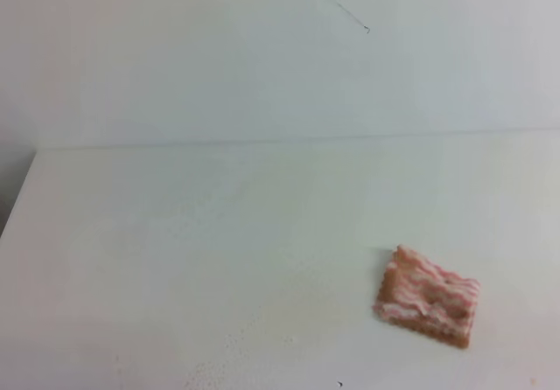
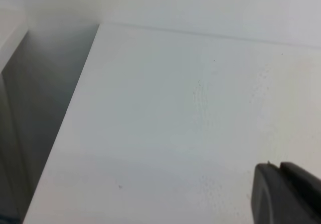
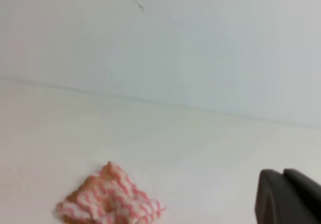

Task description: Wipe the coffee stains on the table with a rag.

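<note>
The rag (image 1: 429,307), pink and white striped with brownish edges, lies rumpled on the white table (image 1: 219,233) at the front right. In the right wrist view the rag (image 3: 108,201) shows at the bottom left, and my right gripper (image 3: 282,176) hangs well to its right, its dark fingers pressed together with nothing between them. In the left wrist view my left gripper (image 2: 279,171) is over the bare table (image 2: 175,123), its fingers also together and empty. Neither gripper shows in the exterior view. The coffee stains are in view as faint brownish specks on the front of the table.
A plain white wall (image 1: 262,58) rises behind the table, with a thin dark hairline (image 1: 350,14) on it. The table's left edge (image 1: 19,198) drops into a dark gap (image 2: 40,108).
</note>
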Controlling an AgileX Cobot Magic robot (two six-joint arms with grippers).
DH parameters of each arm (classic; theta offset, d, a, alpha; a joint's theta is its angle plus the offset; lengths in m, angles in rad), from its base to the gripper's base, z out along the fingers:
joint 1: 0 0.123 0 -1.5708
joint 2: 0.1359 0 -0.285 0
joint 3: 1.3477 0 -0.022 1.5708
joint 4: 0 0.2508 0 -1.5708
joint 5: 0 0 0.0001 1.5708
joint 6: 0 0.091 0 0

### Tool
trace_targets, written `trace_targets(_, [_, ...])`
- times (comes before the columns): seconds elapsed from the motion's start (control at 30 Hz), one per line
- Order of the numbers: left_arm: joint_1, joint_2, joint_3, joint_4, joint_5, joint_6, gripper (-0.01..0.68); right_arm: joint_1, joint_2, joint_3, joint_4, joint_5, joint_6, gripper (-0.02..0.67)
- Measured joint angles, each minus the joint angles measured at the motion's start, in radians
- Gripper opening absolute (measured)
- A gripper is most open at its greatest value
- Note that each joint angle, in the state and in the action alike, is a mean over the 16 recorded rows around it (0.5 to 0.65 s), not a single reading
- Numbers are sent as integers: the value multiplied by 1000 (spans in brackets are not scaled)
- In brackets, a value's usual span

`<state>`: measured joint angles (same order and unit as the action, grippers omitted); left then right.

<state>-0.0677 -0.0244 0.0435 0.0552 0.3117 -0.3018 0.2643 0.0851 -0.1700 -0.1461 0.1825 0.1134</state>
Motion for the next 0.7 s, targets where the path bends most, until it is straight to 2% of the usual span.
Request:
trace_targets(0.5, [0,-2,0,0,0,0,0,-1,2,46,-23,-74,3,0])
trace_targets(0.7, [0,-2,0,0,0,0,0,-43,-27,57,-22,-69,2,0])
